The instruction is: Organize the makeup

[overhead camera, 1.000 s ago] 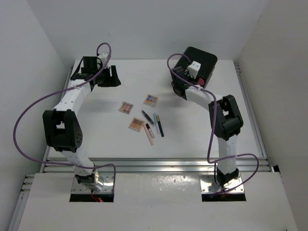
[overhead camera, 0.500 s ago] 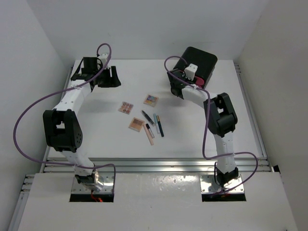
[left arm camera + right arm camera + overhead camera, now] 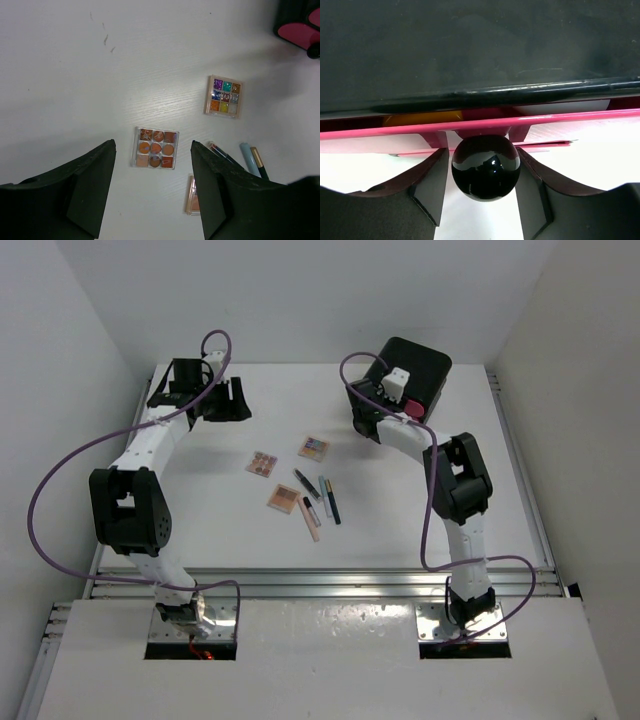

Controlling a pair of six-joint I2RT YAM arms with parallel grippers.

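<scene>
Three square eyeshadow palettes (image 3: pixel 262 462), (image 3: pixel 314 448), (image 3: pixel 283 498) and several slim pencils (image 3: pixel 320 498) lie mid-table. My left gripper (image 3: pixel 228 400) is open and empty, hovering at the back left. In its wrist view (image 3: pixel 152 144) the orange palette (image 3: pixel 155 148) shows between the fingers, far below, with the colourful palette (image 3: pixel 224 95) and a pale-blue pencil (image 3: pixel 249 157) to the right. My right gripper (image 3: pixel 362 420) is at the black box (image 3: pixel 415 370), and its fingers (image 3: pixel 432 180) close on the black round knob (image 3: pixel 486 167) of a pink drawer (image 3: pixel 470 125), which stands slightly ajar. The white puff is out of view.
The black box with pink drawers stands at the back right of the white table (image 3: pixel 220 530). Something orange (image 3: pixel 420 119) shows inside the opened gap. Walls close in on the left, back and right. A metal rail (image 3: pixel 320 583) runs along the near edge.
My right wrist has shifted a little to the left and back at the box front. The left arm and the makeup have not moved.
</scene>
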